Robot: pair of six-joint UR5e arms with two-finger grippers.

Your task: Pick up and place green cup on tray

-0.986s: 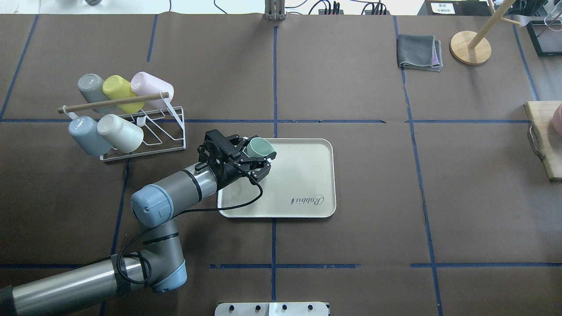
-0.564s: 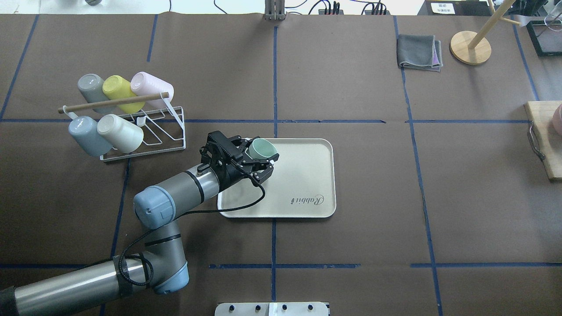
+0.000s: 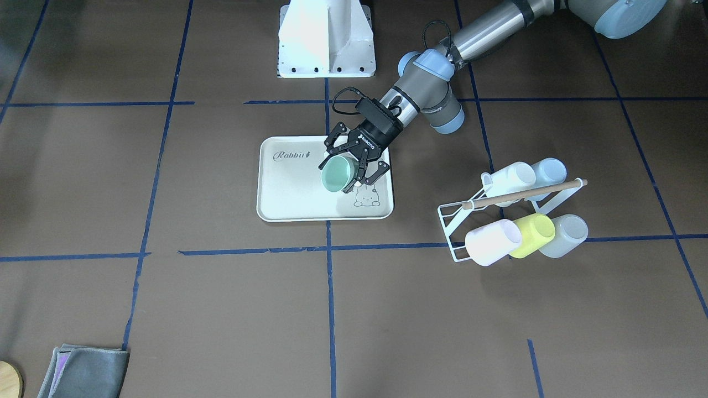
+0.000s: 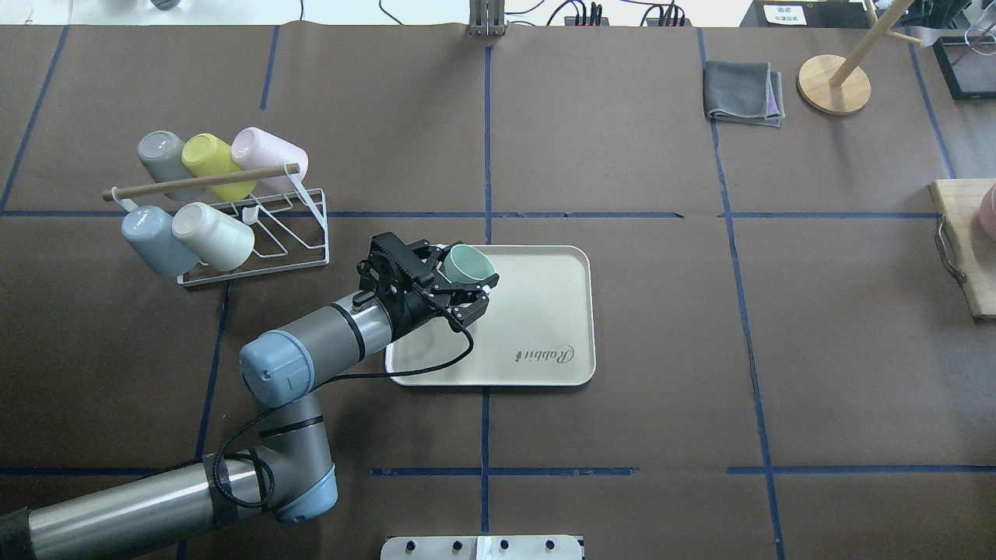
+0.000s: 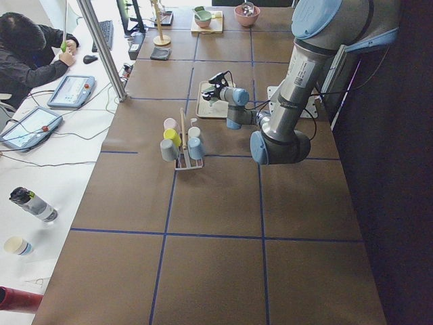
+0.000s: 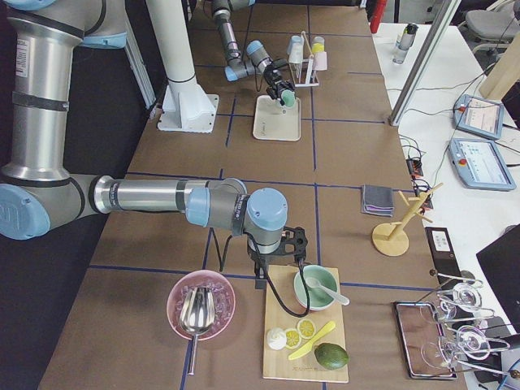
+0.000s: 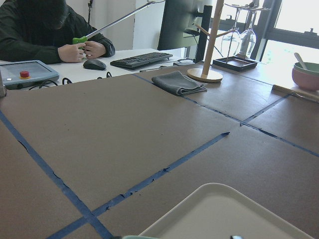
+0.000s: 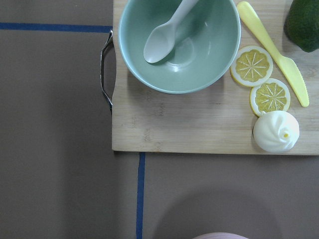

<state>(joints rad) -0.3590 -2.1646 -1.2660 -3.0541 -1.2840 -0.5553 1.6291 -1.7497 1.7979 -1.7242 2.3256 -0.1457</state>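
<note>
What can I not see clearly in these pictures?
1. Whether the green cup touches the tray: the views look steeply down, and the left gripper covers its base.
2. Right gripper, open or shut: it shows only in the exterior right view, too small.
3. Green cup in the left wrist view: cut off at the bottom edge.

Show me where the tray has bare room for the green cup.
Bare: tray stretch between Rabbit script and far rim, robot's right of the green cup. Crowded: corner by the bunny print, under the left claw.
</note>
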